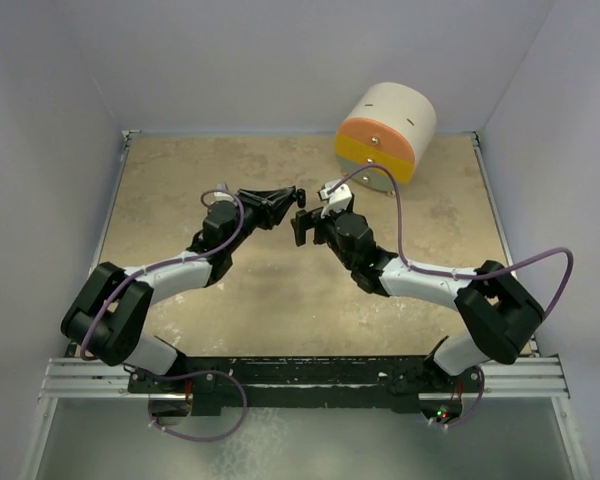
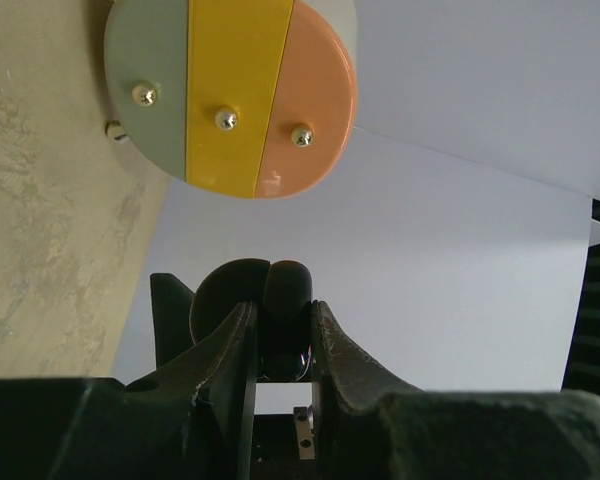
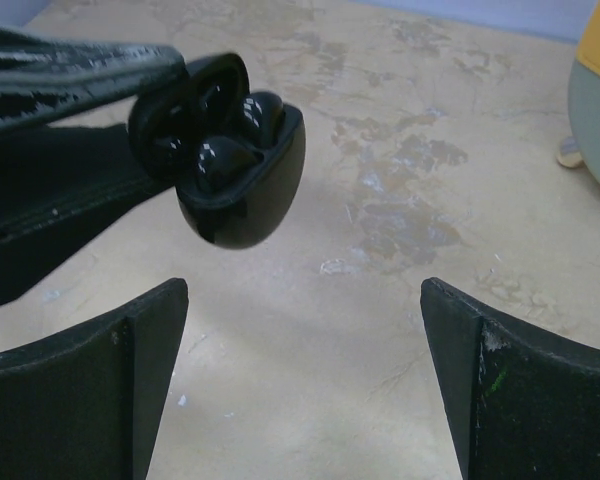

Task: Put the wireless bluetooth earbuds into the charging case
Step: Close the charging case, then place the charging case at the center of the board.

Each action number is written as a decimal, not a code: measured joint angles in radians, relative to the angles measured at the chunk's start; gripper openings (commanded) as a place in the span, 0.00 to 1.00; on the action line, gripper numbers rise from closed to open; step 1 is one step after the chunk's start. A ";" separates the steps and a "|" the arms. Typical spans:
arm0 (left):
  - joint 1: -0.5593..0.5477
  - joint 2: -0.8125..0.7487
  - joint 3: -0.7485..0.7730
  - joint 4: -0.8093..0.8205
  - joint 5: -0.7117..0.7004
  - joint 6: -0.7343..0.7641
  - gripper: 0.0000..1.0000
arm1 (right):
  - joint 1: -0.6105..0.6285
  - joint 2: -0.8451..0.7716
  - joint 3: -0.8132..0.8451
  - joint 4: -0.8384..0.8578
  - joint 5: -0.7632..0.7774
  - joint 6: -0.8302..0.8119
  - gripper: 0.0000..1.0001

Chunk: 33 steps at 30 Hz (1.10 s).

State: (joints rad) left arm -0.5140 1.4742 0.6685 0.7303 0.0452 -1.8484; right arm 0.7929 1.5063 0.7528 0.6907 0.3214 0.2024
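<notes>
earbuds: two glossy black earbuds (image 3: 223, 160) sit side by side in the wells of the open case. Everything there is black on black, so how deeply they are seated is hard to say.
charging case: a small rounded black charging case (image 3: 242, 205) with its lid swung up and back. It is held in the air above the bench, tilted so that its open face looks toward the right wrist camera.
left tool: the left tool (image 2: 282, 312) has its fingers pressed in on the case from both sides. The dark rounded body bulges out past the fingertips in the left wrist view, and nothing else touches it.
right tool: the right tool (image 3: 300, 300) is spread wide and holds nothing. Its two dark fingers (image 3: 130, 380) stand well apart at the lower corners of its own view. The case hangs in front of them, toward the left finger, and is clear of both.
tools together: in the top view the two tool tips meet nose to nose over the middle of the bench, very near each other.
bench: a mottled beige bench (image 1: 180, 180) with pale walls on three sides.
drum: a cream drum (image 1: 385, 130) lies on its side at the far right corner. Its round face is banded grey-green, yellow and orange, with three small metal studs across it.
</notes>
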 measured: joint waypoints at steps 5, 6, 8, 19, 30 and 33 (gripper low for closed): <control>-0.006 0.000 -0.027 0.010 0.000 -0.010 0.00 | 0.000 0.007 0.010 0.035 0.001 0.000 1.00; -0.007 0.000 -0.034 0.009 0.000 -0.016 0.00 | 0.000 0.014 0.014 0.045 0.001 0.000 1.00; -0.008 0.000 -0.050 0.010 0.000 -0.021 0.00 | 0.000 0.027 0.017 0.057 0.002 0.002 1.00; -0.010 0.000 -0.078 0.018 0.002 -0.033 0.00 | 0.014 0.070 0.035 0.039 0.135 0.027 1.00; -0.014 0.085 -0.077 0.063 0.021 -0.044 0.00 | -0.020 -0.039 -0.023 -0.061 0.346 0.084 1.00; -0.014 0.123 -0.061 0.060 0.032 -0.040 0.00 | -0.043 -0.075 -0.047 -0.090 0.378 0.106 1.00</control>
State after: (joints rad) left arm -0.5285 1.5970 0.6079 0.7898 0.0769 -1.8881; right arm 0.7494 1.4311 0.7063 0.6003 0.6998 0.3088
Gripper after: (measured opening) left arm 0.218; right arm 0.997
